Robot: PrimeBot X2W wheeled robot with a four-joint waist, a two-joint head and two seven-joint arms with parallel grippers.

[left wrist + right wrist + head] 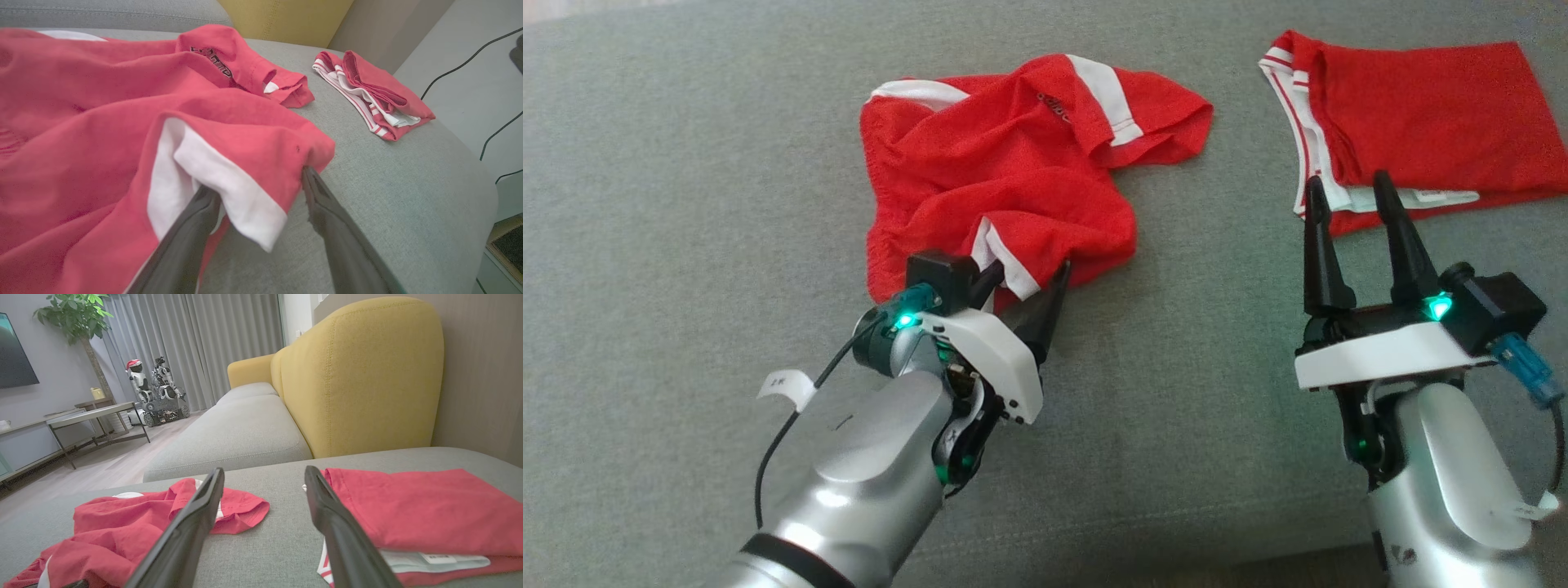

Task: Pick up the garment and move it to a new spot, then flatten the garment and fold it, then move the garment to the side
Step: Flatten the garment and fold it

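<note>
The garment (pixel 1005 171) is a crumpled red shirt with white bands, lying on the grey sofa seat (pixel 686 204). My left gripper (pixel 1031 273) is at its near edge. In the left wrist view the left gripper (pixel 258 181) is open, its two dark fingers standing apart on either side of a white-banded fold of the garment (pixel 102 122), which lies loose between them. My right gripper (pixel 1347 184) hangs open and empty to the right, its tips over the near edge of a second, folded red garment (pixel 1429 114). The right wrist view shows the right gripper (pixel 264 471) between both cloths.
The folded red garment (pixel 380 98) lies flat at the seat's far right. A yellow backrest (pixel 359 375) rises behind the seat. The seat's right edge drops to a floor with black cables (pixel 457 69). Bare grey cushion (pixel 1192 392) separates the two garments.
</note>
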